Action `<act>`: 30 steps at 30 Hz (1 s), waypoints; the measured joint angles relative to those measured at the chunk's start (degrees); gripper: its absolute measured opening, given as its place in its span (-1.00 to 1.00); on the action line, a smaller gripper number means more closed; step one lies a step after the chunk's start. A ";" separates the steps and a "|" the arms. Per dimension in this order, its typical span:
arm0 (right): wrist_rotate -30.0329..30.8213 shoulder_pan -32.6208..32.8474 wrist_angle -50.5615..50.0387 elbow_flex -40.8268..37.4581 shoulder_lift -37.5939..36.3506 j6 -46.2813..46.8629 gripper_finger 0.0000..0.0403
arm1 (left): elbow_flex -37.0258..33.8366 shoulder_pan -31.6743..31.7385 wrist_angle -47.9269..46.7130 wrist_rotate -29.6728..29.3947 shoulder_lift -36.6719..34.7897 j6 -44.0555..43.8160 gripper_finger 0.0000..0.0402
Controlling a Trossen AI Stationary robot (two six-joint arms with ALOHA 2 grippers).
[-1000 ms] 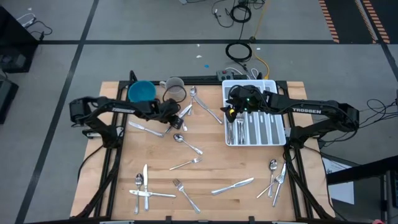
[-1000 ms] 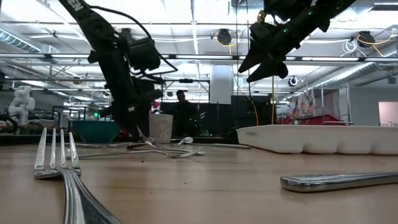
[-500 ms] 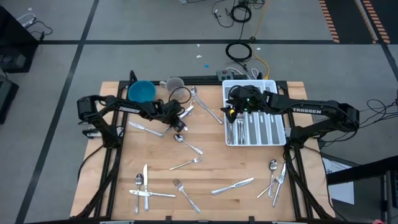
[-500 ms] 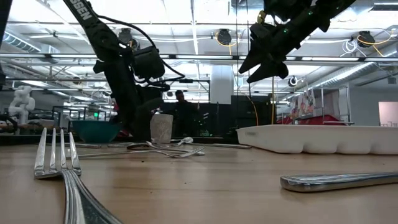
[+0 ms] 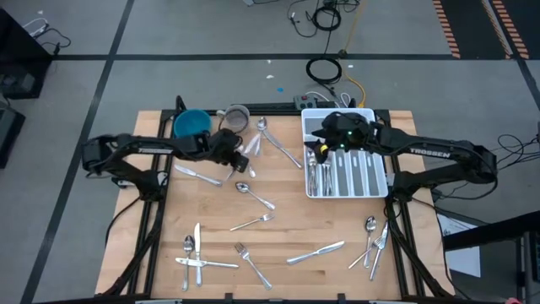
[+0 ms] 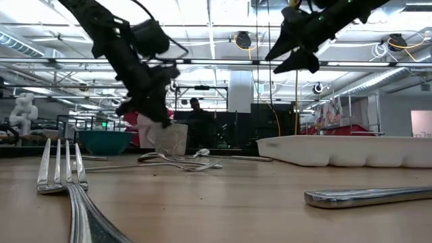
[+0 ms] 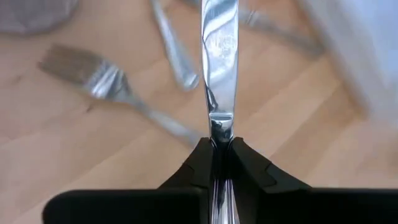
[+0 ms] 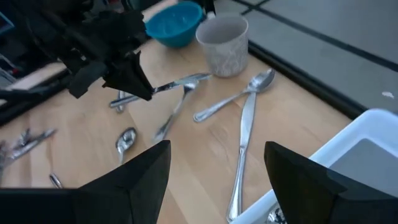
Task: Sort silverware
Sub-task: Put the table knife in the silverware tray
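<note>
My left gripper is shut on a table knife above the far left part of the table, near the grey cup and blue bowl. The knife's blade sticks out past the fingers. Spoons, forks and knives lie flat and scattered on the wooden table. My right gripper hangs open, with nothing between its fingers, over the left end of the white tray, which holds more silverware. My left gripper pinches the knife's handle between its two fingers, just behind where the blade begins. The knife runs on in line with the fingers, blade pointing away from the gripper toward the tray's side. It is lifted clear of the table and roughly level. The rest of the handle sticks out behind the fingers.
A fork and a spoon handle lie on the wood right below the held knife. More cutlery lies at the near left and near right. Bare wood shows at the table's middle. A person stands far behind the table.
My left gripper was down at the table among the cutlery by the cup. It has taken hold of the knife and risen with it, so the knife now hangs clear of the wood. My right gripper has risen a little and shifted toward the table's right edge, staying open.
</note>
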 joint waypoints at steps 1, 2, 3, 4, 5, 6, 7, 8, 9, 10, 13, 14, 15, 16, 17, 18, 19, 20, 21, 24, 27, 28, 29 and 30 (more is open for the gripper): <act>0.01 -0.11 -0.08 0.00 -0.88 0.08 0.25 | 0.15 -0.09 0.85 -0.24 -0.98 -1.57 -0.83; 0.03 -0.22 -0.14 0.00 -1.79 0.35 0.25 | 0.35 -0.28 1.73 -0.46 -1.90 -3.06 -0.83; 0.07 -0.40 -0.34 0.00 -2.73 0.44 0.25 | 0.65 -0.57 3.34 -0.56 -2.67 -4.67 -0.83; 0.11 -0.58 -0.66 0.00 -3.74 0.44 0.25 | 1.12 -0.86 5.43 -0.92 -3.10 -6.06 -0.83; 0.13 -0.67 -1.10 0.00 -4.79 0.46 0.25 | 1.78 -1.26 8.01 -1.36 -3.34 -7.24 -0.83; 0.13 -0.84 -1.49 0.00 -5.84 0.64 0.25 | 2.63 -1.61 10.36 -2.05 -3.41 -8.24 -0.83; 0.16 -0.93 -1.91 0.00 -7.00 0.93 0.25 | 3.50 -1.99 12.40 -2.68 -3.44 -8.74 -0.83; 0.21 -0.99 -2.85 0.00 -8.25 1.35 0.25 | 4.62 -2.29 14.30 -3.40 -3.42 -8.86 -0.83; 0.43 -1.01 -4.02 0.00 -9.53 1.75 0.25 | 5.86 -2.60 15.97 -4.59 -3.12 -8.86 -0.83; 1.00 -1.01 -5.15 0.00 -10.80 1.94 0.25 | 7.37 -2.95 17.21 -6.00 -2.57 -8.86 -0.83; 3.04 -0.99 -9.67 0.00 -14.91 2.32 0.25 | 12.36 -3.67 16.90 -9.92 -0.63 -8.83 -0.83; 3.36 -1.00 -10.86 0.00 -16.35 2.82 0.25 | 14.16 -3.80 17.22 -10.85 0.33 -8.79 -0.83; 3.56 -1.05 -12.19 -0.02 -17.70 3.27 0.25 | 15.92 -4.03 17.26 -11.62 1.34 -8.79 -0.83; 4.24 -1.08 -13.31 -0.02 -19.07 3.46 0.25 | 17.65 -4.21 17.26 -12.43 2.59 -8.65 -0.83; 4.53 -1.08 -13.96 -0.02 -20.51 3.62 0.25 | 19.48 -4.35 17.34 -13.04 3.83 -8.40 -0.83; 4.67 -1.08 -14.67 -0.02 -21.80 3.71 0.25 | 21.22 -4.49 17.37 -13.50 5.17 -8.36 -0.83; 4.78 -1.08 -15.28 -0.02 -23.02 3.86 0.25 | 22.91 -4.64 17.37 -14.00 6.76 -8.37 -0.83; 4.92 -1.08 -15.57 -0.02 -24.18 4.06 0.25 | 24.68 -4.81 17.67 -14.36 8.58 -8.40 -0.83; 5.30 -1.09 -15.81 -0.02 -25.36 4.22 0.25 | 26.32 -4.90 18.73 -14.40 10.33 -8.52 -0.83; 6.37 -1.08 -16.66 -0.02 -28.14 4.52 0.25 | 31.60 -5.58 21.14 -14.27 16.02 -8.70 -0.83; 7.54 -1.10 -16.86 -0.02 -30.26 4.46 0.25 | 37.35 -6.30 21.52 -13.54 21.58 -8.83 -0.83; 7.58 -1.12 -16.93 -0.02 -30.83 4.45 0.25 | 39.41 -6.50 21.65 -13.02 23.40 -8.86 -0.83; 7.67 -1.12 -17.03 -0.02 -31.25 4.44 0.25 | 41.25 -6.79 21.39 -12.78 25.13 -8.86 -0.83; 7.73 -1.12 -17.21 -0.02 -31.62 4.44 0.25 | 43.35 -7.11 21.15 -12.45 26.87 -8.86 -0.83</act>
